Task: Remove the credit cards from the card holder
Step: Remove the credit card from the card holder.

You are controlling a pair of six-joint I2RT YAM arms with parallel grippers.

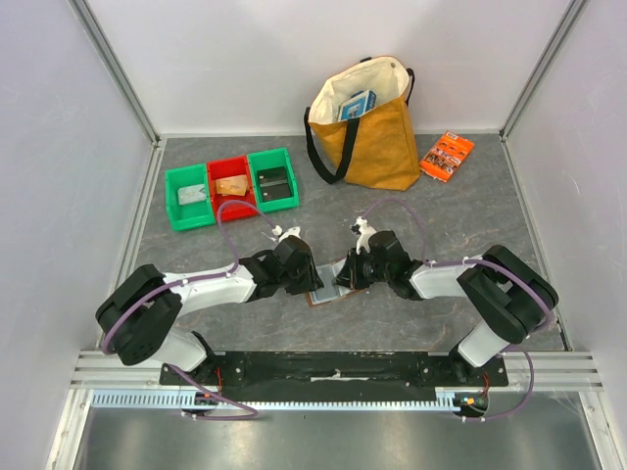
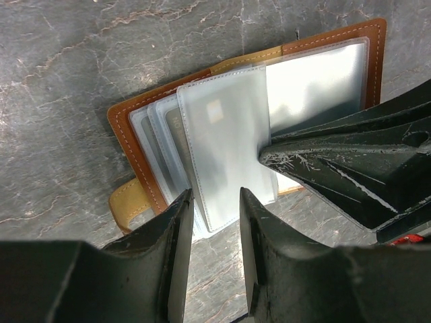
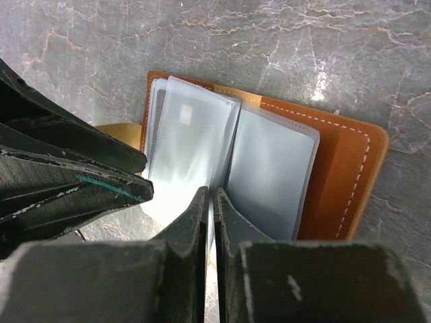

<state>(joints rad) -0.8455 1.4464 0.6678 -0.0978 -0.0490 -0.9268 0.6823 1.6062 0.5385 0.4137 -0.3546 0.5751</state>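
The brown card holder point(image 1: 328, 293) lies open on the table between both grippers. In the left wrist view its leather cover point(image 2: 124, 131) and tan tab point(image 2: 128, 202) show, with several pale grey-blue pockets point(image 2: 225, 145) fanned out. A pale card point(image 2: 217, 114) shows faintly inside the top pocket. My left gripper point(image 2: 215, 200) is open, and the lower edge of the fanned pockets lies between its fingertips. My right gripper point(image 3: 210, 196) is shut on a pocket leaf near the fold point(image 3: 232, 145); its tip also shows in the left wrist view point(image 2: 271, 156).
Two green bins point(image 1: 188, 196) and a red bin point(image 1: 232, 184) stand at the back left. A yellow tote bag point(image 1: 367, 127) with a blue box inside stands at the back. An orange printed packet point(image 1: 447, 155) lies to its right.
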